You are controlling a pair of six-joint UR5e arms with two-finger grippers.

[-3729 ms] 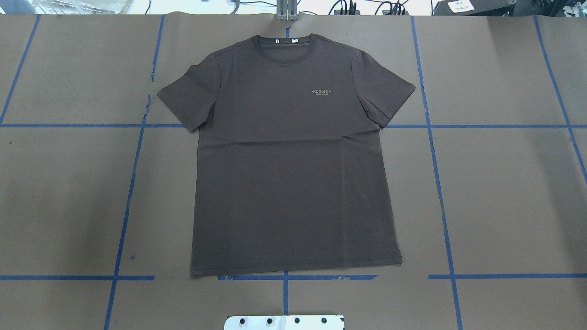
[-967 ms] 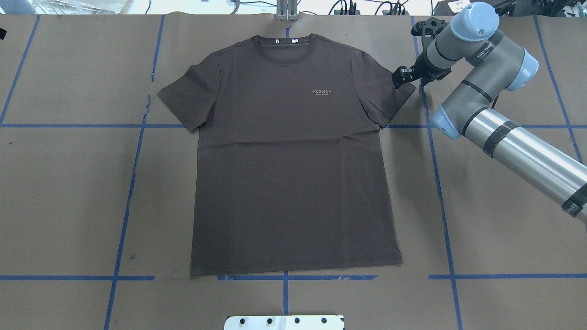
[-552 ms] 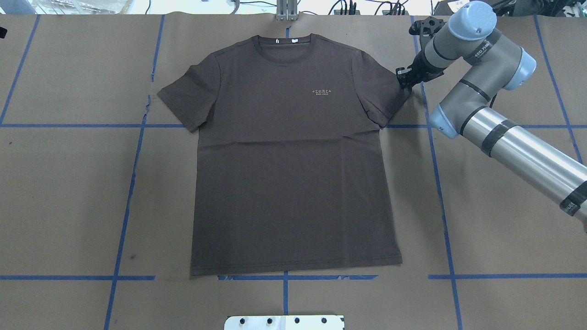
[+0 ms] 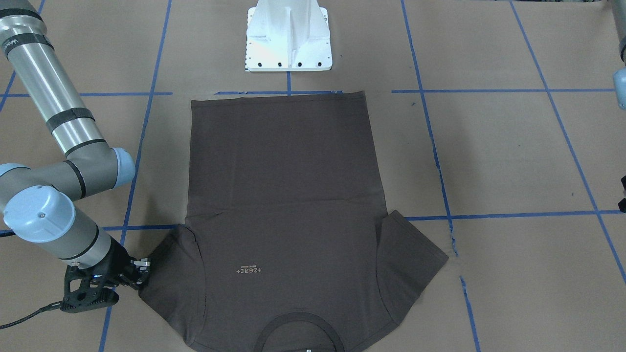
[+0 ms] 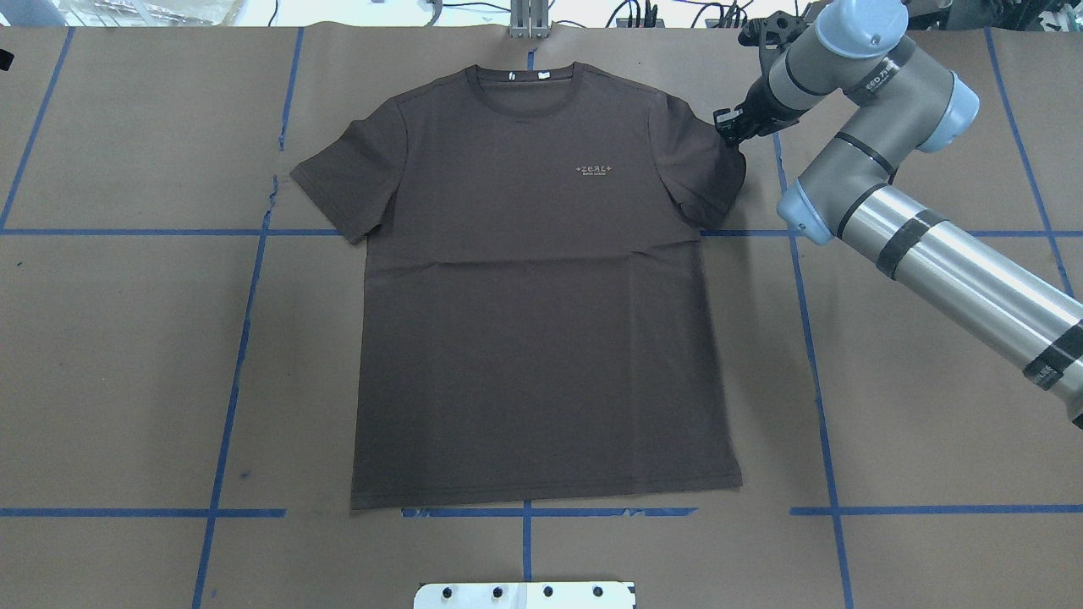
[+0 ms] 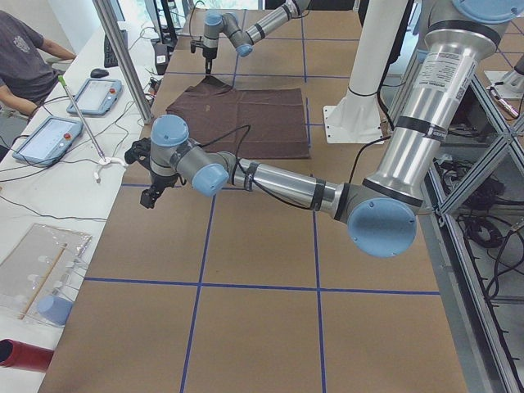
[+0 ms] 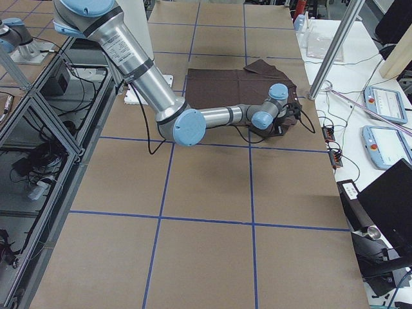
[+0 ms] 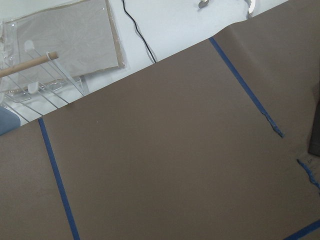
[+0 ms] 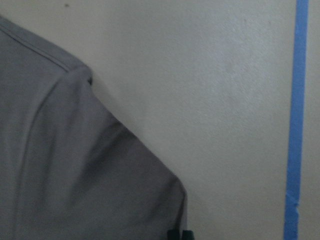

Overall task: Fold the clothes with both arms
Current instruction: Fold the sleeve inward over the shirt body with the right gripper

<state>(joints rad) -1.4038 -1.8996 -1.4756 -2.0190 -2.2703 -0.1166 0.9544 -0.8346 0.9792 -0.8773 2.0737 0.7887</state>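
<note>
Brown paper-covered counter point(image 5: 127, 364), gridded with blue tape lines point(image 5: 127, 231); dark brown-grey short-sleeved T-shirt point(image 5: 541, 338) spread flat.
Right gripper point(image 5: 729, 131) at sleeve edge, left gripper point(image 6: 152, 195) over paper; the right is closed, the left open.

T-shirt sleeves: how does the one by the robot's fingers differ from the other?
The sleeve on the robot's right is rumpled with a rounded corner; the sleeve on its left lies flat with a straight cuff. The right arm's fingers sit at the first's edge; nothing is near the second. Both are short, dark brown and unfolded.
</note>
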